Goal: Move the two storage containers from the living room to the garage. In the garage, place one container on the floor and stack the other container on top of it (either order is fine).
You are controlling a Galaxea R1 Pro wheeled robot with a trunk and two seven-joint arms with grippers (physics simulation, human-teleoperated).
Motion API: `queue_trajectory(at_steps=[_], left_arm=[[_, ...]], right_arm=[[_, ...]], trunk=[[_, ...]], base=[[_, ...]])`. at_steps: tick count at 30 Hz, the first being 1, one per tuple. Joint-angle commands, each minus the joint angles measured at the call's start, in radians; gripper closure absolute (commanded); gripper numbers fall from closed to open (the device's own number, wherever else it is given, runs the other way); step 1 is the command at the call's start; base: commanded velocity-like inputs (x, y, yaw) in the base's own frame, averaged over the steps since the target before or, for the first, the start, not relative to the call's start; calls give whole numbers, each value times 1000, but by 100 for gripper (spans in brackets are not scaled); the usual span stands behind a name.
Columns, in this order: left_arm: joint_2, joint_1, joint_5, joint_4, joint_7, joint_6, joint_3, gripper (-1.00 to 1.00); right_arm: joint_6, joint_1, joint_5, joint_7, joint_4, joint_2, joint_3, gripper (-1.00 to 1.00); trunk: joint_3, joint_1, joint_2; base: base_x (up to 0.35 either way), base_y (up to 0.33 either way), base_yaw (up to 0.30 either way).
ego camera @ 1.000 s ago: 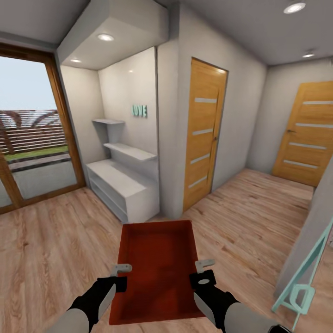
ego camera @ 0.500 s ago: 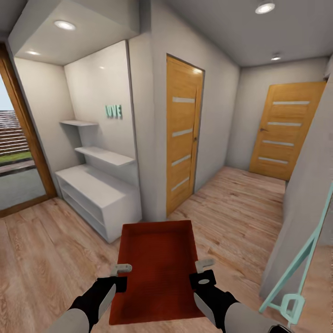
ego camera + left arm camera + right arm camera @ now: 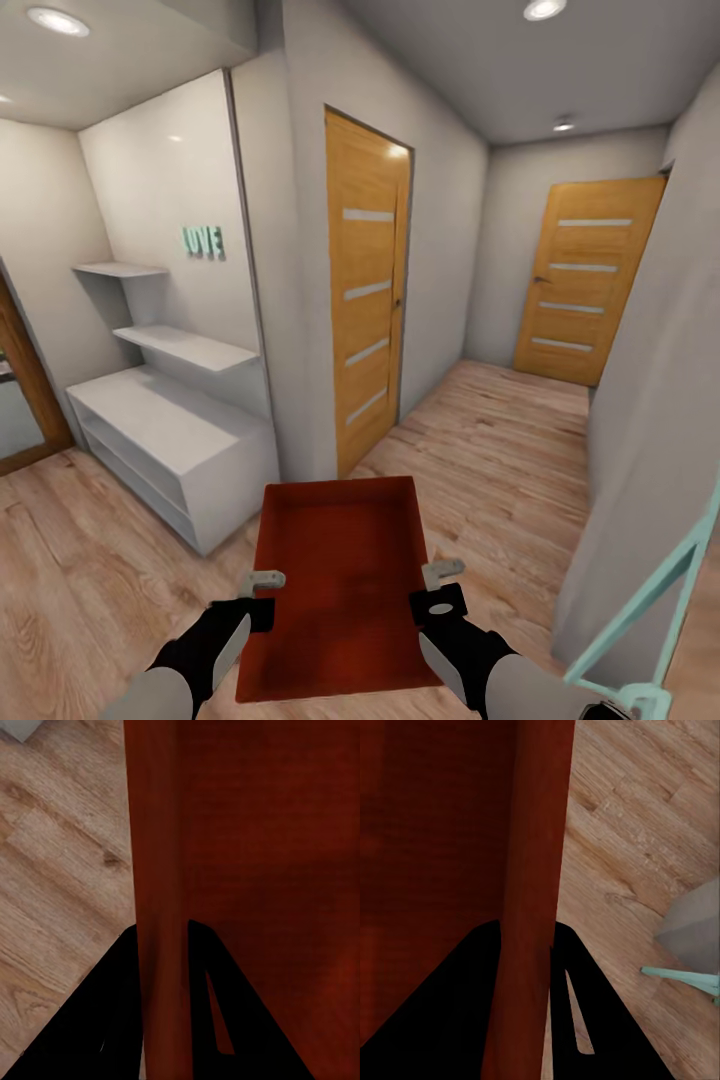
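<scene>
Both arms reach forward and level; the left gripper (image 3: 262, 580) and right gripper (image 3: 440, 573) each pinch a side wall of the orange-red bin (image 3: 340, 580), lidless and empty, above the wood floor (image 3: 500, 470).

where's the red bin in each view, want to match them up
Head view: the bin sits low in the middle, held between both claws.
Left wrist view: its side wall runs between the left claw fingers, interior beside it.
Right wrist view: its other wall runs between the right claw fingers.
Shared landmark: the wood floor beyond the bin.
</scene>
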Motion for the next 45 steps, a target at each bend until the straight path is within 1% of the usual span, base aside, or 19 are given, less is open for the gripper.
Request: queue_trajectory(at_steps=[1, 20, 45], left_arm=[[-1, 0, -12, -3, 6, 6, 9, 100], [-1, 0, -12, -3, 6, 6, 9, 100], [-1, 0, -12, -3, 6, 6, 9, 100]], right_arm=[[7, 0, -10, 14, -16, 2, -2, 100], [7, 0, -11, 14, -17, 1, -2, 100], [7, 0, -10, 14, -16, 2, -2, 100]], trunk=[[0, 1, -1], [0, 1, -1], [0, 1, -1]], base=[[322, 0, -1], [322, 0, -6], [322, 0, -262]])
